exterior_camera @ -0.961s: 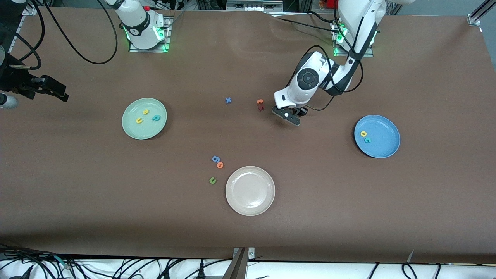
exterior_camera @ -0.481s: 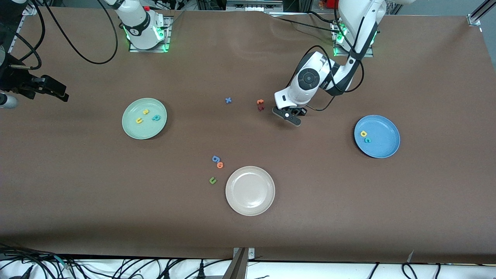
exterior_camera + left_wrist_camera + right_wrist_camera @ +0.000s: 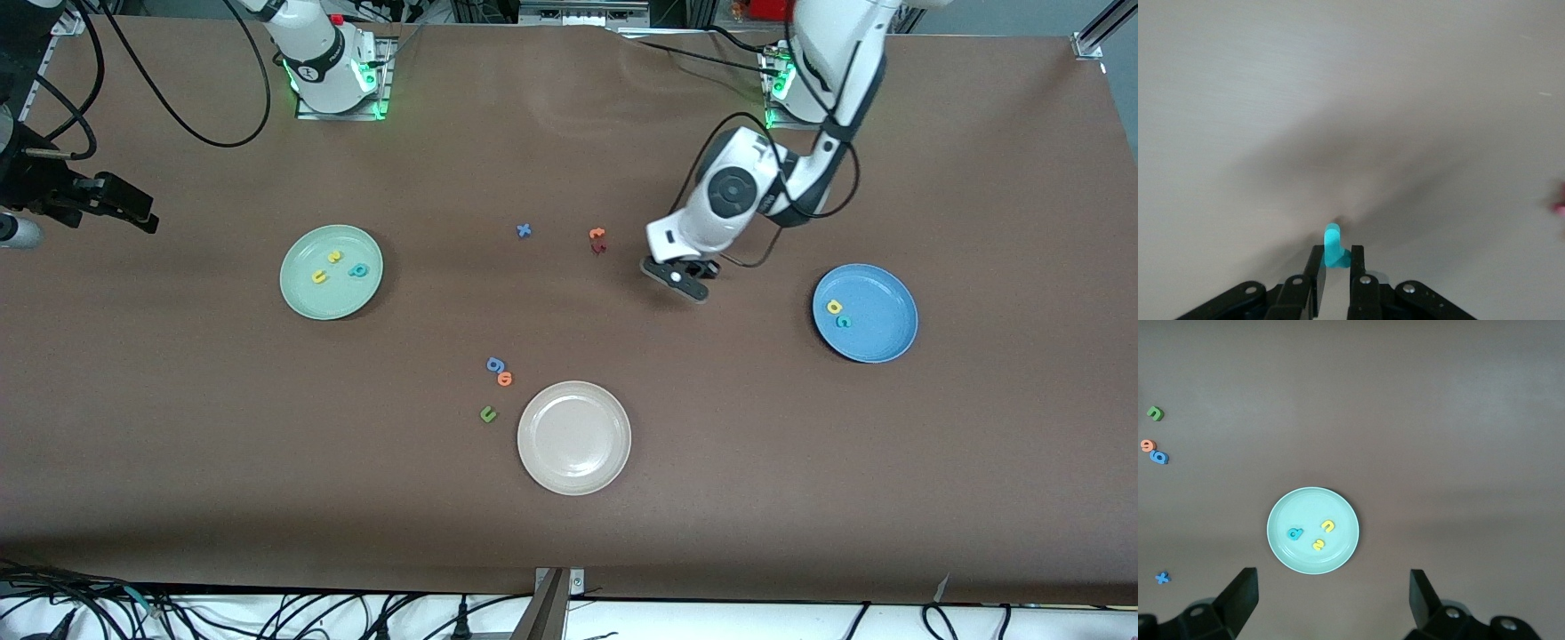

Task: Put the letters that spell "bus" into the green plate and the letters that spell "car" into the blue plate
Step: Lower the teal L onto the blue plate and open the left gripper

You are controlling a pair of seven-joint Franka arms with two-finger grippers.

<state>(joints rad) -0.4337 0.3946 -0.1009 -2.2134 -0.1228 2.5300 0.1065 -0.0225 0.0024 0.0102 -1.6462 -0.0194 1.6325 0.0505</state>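
My left gripper (image 3: 687, 269) hangs over bare table between the orange and red letters and the blue plate (image 3: 880, 336), shut on the thin teal r (image 3: 1332, 245), which sticks out past the fingertips (image 3: 1337, 251). In the blue plate lie the yellow a (image 3: 834, 307) and the teal c (image 3: 844, 321). The green plate (image 3: 302, 293) holds the teal b (image 3: 357, 270), yellow u (image 3: 319, 276) and yellow s (image 3: 335, 257). My right gripper (image 3: 1333, 577) waits open high up, looking down on the green plate (image 3: 1288, 513).
A beige-white plate (image 3: 574, 437) sits nearest the front camera. Beside it lie a dark-blue g (image 3: 495, 364), an orange letter (image 3: 505, 379) and a dark-green u (image 3: 487, 413). A blue x (image 3: 524, 230), an orange letter (image 3: 597, 234) and a red one (image 3: 598, 248) lie mid-table.
The left gripper has closed on the teal r and shifted with it toward the blue plate. The right arm has not moved.
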